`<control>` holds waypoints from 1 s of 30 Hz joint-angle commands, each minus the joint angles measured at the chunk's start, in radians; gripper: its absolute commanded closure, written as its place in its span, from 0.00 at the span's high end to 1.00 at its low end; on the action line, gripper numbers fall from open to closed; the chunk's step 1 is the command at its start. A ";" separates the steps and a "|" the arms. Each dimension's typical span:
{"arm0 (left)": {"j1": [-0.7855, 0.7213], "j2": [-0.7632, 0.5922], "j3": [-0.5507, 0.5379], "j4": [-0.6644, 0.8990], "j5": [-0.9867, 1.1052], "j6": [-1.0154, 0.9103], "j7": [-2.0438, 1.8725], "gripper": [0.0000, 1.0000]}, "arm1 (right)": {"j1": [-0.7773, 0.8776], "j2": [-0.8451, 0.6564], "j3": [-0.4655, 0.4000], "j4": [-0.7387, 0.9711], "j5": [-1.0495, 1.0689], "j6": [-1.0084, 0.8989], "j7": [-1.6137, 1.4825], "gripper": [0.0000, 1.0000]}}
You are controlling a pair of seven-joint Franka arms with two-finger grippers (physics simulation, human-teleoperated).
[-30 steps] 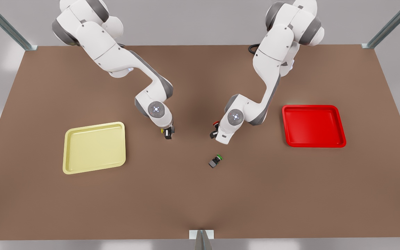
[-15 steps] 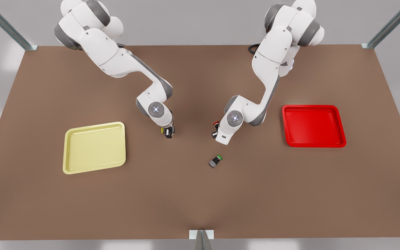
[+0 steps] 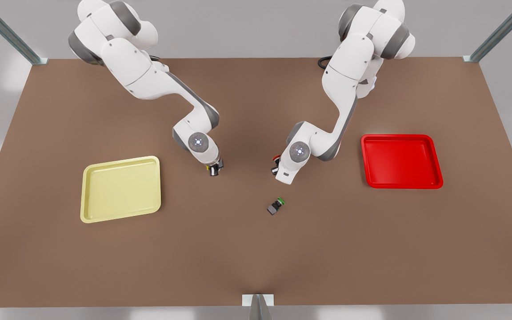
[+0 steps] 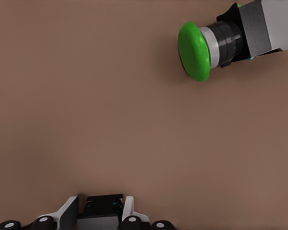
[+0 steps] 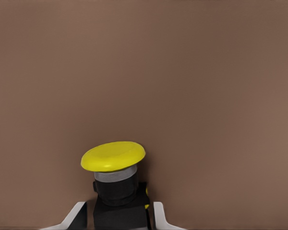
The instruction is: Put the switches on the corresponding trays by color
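My right hand (image 3: 214, 172) is gripping the yellow switch (image 5: 113, 158) over the counter (image 3: 238, 249), while my left hand (image 3: 275, 170) is clasping what seems to be the red switch (image 3: 276, 157) (the green switch (image 4: 216, 43) is lying nearby).

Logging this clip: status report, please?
Right gripper shut on yellow switch, beside yellow tray. Left gripper shut on red switch; red tray unfilled. Green switch lies between, apart.

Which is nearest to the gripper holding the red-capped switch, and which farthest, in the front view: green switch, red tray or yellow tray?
From the left gripper, holding the red switch:
1. Green switch, on the table just in front of it.
2. Red tray, front view's right.
3. Yellow tray, front view's left, beyond the right gripper with the yellow switch.
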 commanded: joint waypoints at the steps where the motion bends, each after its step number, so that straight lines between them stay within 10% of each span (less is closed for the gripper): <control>1: 0.000 0.000 0.000 0.000 -0.004 0.000 0.000 0.53 | 0.002 0.000 0.001 -0.001 0.000 0.001 -0.003 0.56; 24: 0.018 -0.048 0.009 -0.003 0.001 -0.117 0.051 0.51 | -0.002 -0.017 0.001 -0.002 -0.003 -0.031 -0.131 0.49; 30: 0.354 -0.210 0.046 -0.035 0.165 -0.390 0.325 0.51 | -0.120 -0.118 -0.015 0.009 0.008 -0.256 -0.650 0.51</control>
